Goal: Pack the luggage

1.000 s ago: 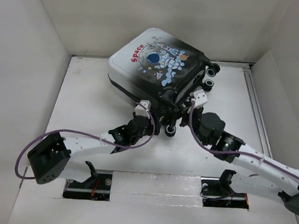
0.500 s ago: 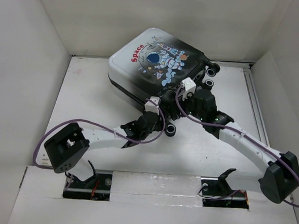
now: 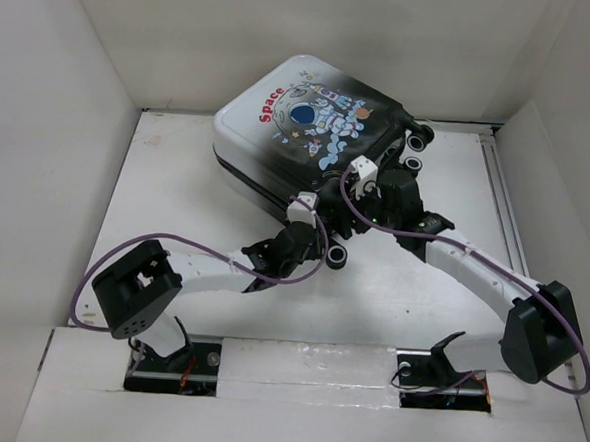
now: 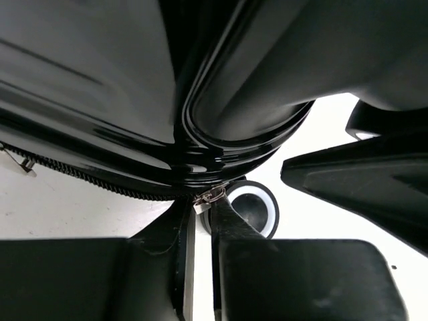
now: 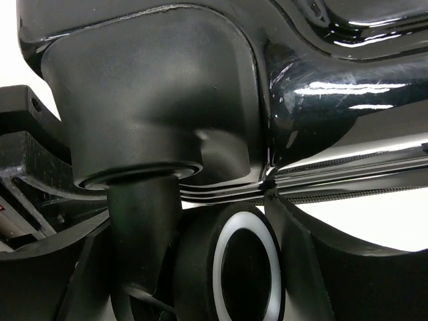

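The luggage, a black-and-white suitcase with an astronaut and red "Space" print, lies flat and closed at the back of the table. My left gripper is at its near corner. In the left wrist view the left gripper is shut on the small metal zipper pull, where the zipper teeth end. My right gripper is at the same corner from the right. In the right wrist view the right gripper straddles a caster wheel and its stem, with both fingers against them.
Two more caster wheels stick out at the luggage's right end, and another wheel sits just right of my left fingers. White walls enclose the table. A rail runs along the right side. The two arms nearly touch.
My left gripper has shut on the zipper pull. The right arm has swung in to the luggage's near corner and its jaws have narrowed around the caster wheel.
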